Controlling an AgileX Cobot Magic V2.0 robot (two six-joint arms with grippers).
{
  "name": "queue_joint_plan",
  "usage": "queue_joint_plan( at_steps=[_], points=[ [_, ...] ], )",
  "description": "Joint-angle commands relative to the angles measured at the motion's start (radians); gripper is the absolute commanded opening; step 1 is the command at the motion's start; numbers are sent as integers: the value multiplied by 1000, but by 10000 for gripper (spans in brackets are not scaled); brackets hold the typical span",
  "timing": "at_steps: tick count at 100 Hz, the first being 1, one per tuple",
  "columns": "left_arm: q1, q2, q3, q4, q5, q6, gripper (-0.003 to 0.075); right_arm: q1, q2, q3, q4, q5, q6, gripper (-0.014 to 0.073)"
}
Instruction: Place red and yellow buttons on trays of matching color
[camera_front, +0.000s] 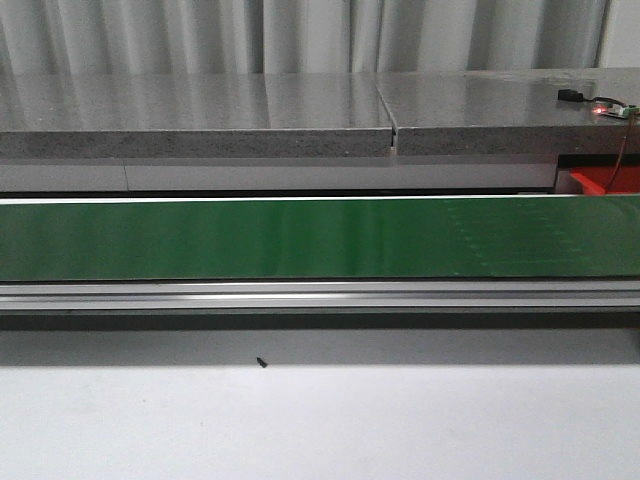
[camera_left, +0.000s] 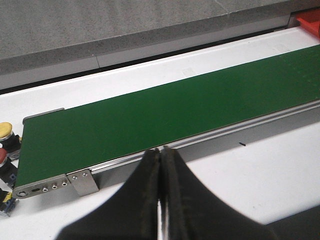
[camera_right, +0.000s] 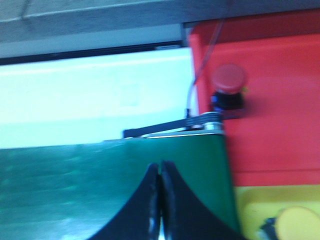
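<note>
My left gripper (camera_left: 161, 165) is clenched, fingers pressed together with nothing between them, hanging over the white tabletop (camera_left: 260, 175) just beside the near rail of the green belt (camera_left: 165, 115). My right gripper (camera_right: 160, 182) is clenched and empty too, hanging over the belt close to its end.

Off one end of the belt, a yellow button (camera_left: 6, 131) and a red button (camera_left: 3, 155) stand on the tabletop, cut by the picture's edge; a third unit (camera_left: 7, 200) sits near them, its colour hidden. Off the other end, a red button (camera_right: 229, 80) stands upright on the red tray (camera_right: 280, 130), near the belt's corner. A yellow button (camera_right: 295, 222) lies on the yellow tray (camera_right: 250, 202), which borders the red tray.

In the front view the belt runs bare across the table; a corner of the red tray (camera_front: 600, 182) shows at its far right end.
</note>
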Motion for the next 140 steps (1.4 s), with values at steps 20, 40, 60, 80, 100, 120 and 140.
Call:
queue_joint_plan(
  at_steps=[20, 40, 60, 80, 100, 120, 140],
  points=[
    [-8, 14, -21, -18, -71, -8, -19, 123, -76, -23, -11, 36, -13, -68],
    [-8, 14, -21, -18, -71, -8, -19, 138, -136, -21, -11, 95, -12, -68],
    [-8, 14, -21, -18, -71, -8, -19, 132, -206, -14, -27, 134, 44, -68],
    [-8, 14, -21, -18, -71, -8, -19, 134, -295, 0, -467, 170, 627, -68],
    [-8, 14, -21, -18, -71, -8, -19, 134, -420, 49, -705, 191, 819, -68],
    [-8, 14, -21, -18, -71, -8, -19, 134, -585, 159, -705, 175, 734, -68],
    [-8, 14, -21, -18, -71, -8, -19, 134, -755, 273, -705, 174, 732, -68]
  ],
)
